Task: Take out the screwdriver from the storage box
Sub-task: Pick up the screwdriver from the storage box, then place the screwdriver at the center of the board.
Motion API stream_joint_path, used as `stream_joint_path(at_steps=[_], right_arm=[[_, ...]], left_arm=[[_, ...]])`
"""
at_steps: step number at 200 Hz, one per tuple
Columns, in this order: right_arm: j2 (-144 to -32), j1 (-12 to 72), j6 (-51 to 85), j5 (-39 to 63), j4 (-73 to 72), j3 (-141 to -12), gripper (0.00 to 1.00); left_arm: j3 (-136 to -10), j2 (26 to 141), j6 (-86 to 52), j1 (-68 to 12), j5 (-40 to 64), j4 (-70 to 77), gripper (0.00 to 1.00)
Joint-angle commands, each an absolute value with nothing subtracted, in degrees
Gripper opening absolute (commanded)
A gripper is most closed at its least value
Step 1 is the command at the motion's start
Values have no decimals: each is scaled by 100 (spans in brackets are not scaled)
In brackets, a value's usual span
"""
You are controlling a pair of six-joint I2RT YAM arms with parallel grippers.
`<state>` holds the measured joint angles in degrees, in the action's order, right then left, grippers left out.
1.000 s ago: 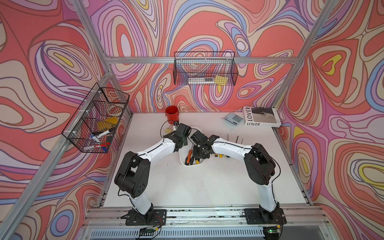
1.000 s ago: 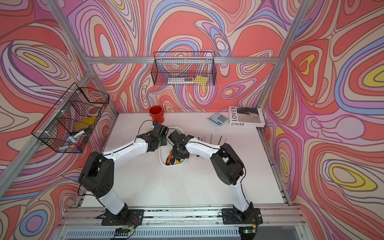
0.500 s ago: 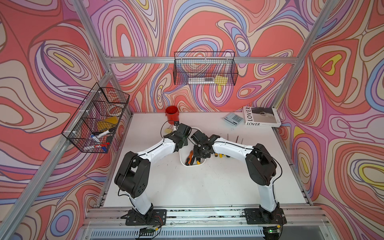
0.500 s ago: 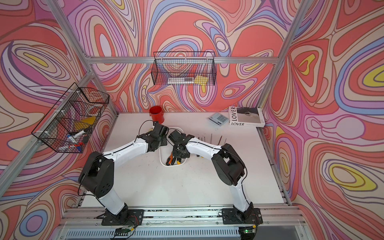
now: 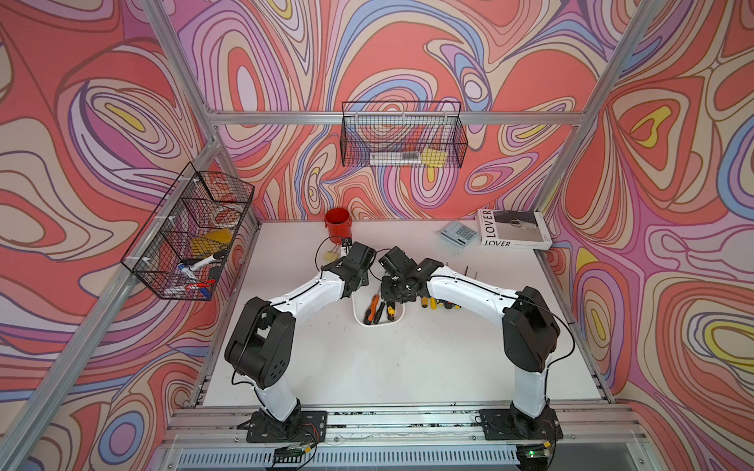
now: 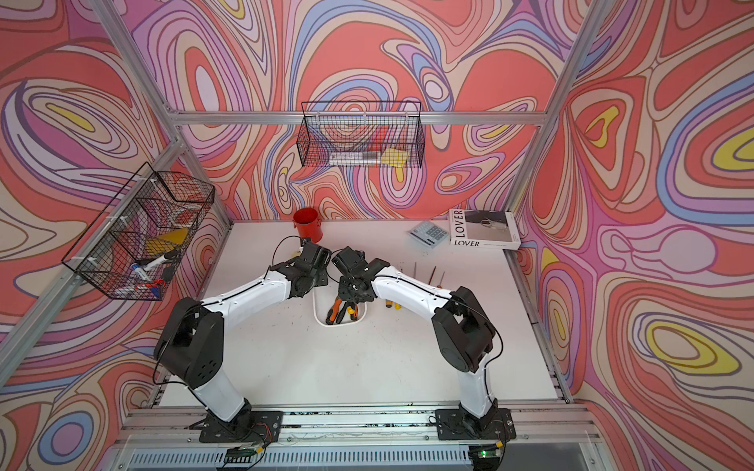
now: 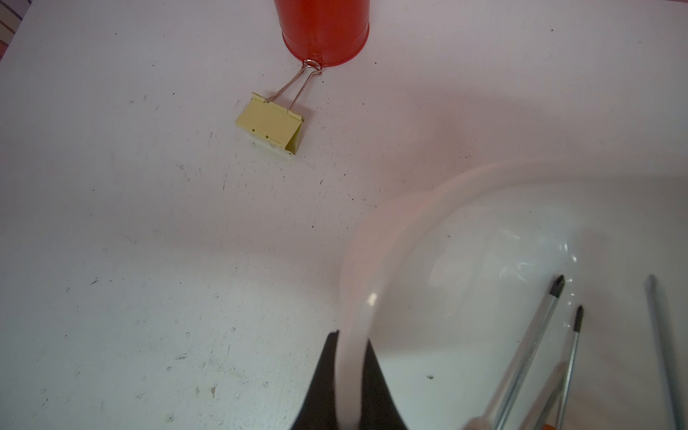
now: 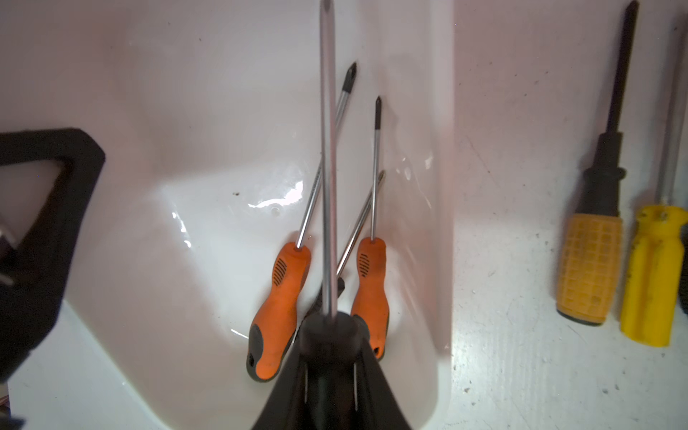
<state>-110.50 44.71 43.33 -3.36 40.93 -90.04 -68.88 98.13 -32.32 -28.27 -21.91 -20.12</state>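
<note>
The storage box (image 5: 379, 324) (image 6: 340, 324) is a shallow white tub between the two arms. My left gripper (image 7: 352, 342) is shut on its rim (image 7: 357, 268), near a rounded corner. My right gripper (image 8: 329, 357) hangs over the box, shut on the black handle of a long screwdriver (image 8: 327, 149). Its shaft runs above two orange-handled screwdrivers (image 8: 279, 294) (image 8: 370, 290) lying inside. In both top views the right gripper (image 5: 393, 291) (image 6: 353, 291) sits above the box's far half, close to the left gripper (image 5: 359, 281).
Several screwdrivers (image 8: 592, 260) (image 5: 438, 303) lie on the table right of the box. A red cup (image 5: 338, 222) and a yellow binder clip (image 7: 270, 126) stand behind the left gripper. A calculator (image 5: 459, 234) and book (image 5: 514, 230) lie far right. Wire baskets (image 5: 402, 140) (image 5: 187, 236) hang on the walls.
The right gripper's jaws have narrowed onto the black handle. The right gripper has risen, and the left gripper keeps its hold on the box rim.
</note>
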Motion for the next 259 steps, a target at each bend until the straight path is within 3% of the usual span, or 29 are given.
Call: stream_joint_path(at_steps=[1, 107, 259], right_arm=[[-10736, 4463, 4167, -630, 4234, -9192, 0], [-10362, 3813, 3913, -914, 4461, -8742, 0], [-12210, 3621, 3592, -801, 4592, -9254, 0]], left_arm=[[-6928, 9759, -3171, -2839, -2388, -2009, 0], [-6891, 9646, -3057, -2833, -2504, -2098, 0], [-6891, 9499, -2856, -2838, -2663, -2237, 0]])
